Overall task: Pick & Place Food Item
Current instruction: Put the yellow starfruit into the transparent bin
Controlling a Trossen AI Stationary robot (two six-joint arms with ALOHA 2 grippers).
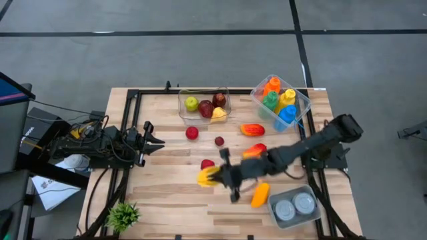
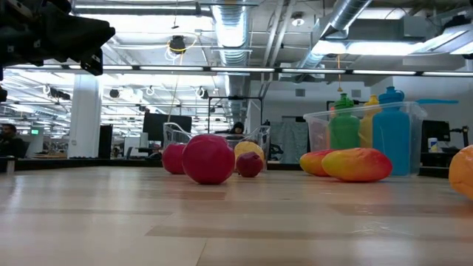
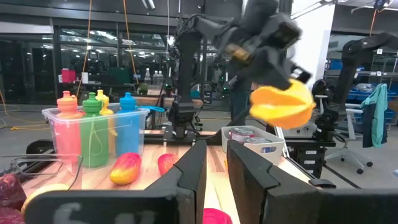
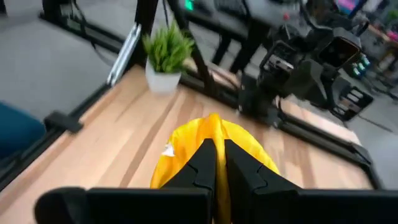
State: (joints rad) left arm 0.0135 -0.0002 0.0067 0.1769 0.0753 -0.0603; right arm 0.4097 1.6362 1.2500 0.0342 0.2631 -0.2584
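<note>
My right gripper (image 1: pixel 219 175) reaches out over the middle of the table and is shut on a yellow food item (image 1: pixel 205 176), which also shows in the left wrist view (image 3: pixel 283 104) and the right wrist view (image 4: pixel 208 146). My left gripper (image 1: pixel 152 136) waits open near the table's left edge, its fingers (image 3: pixel 193 171) pointing toward the right arm. A clear food container (image 1: pixel 204 105) with a green apple, a dark red fruit and a yellow piece stands at the far edge. Loose fruits lie on the wood: two red balls, a small dark red fruit, two red-yellow mangoes (image 1: pixel 252 129) and an orange piece (image 1: pixel 260 194). My right gripper pinches the yellow food item between its two fingers (image 4: pixel 205 163) at its upper side (image 4: pixel 214 127). The fingers come slanting down from the table's right. The item is lifted clear of the table and sits below and ahead of the fingertips.
A bin of coloured bottles (image 1: pixel 281 100) stands at the far right corner, a container with tins (image 1: pixel 294 207) at the near right, and a small potted plant (image 1: pixel 123 215) at the near left. Bare wood lies between the left gripper and the fruits.
</note>
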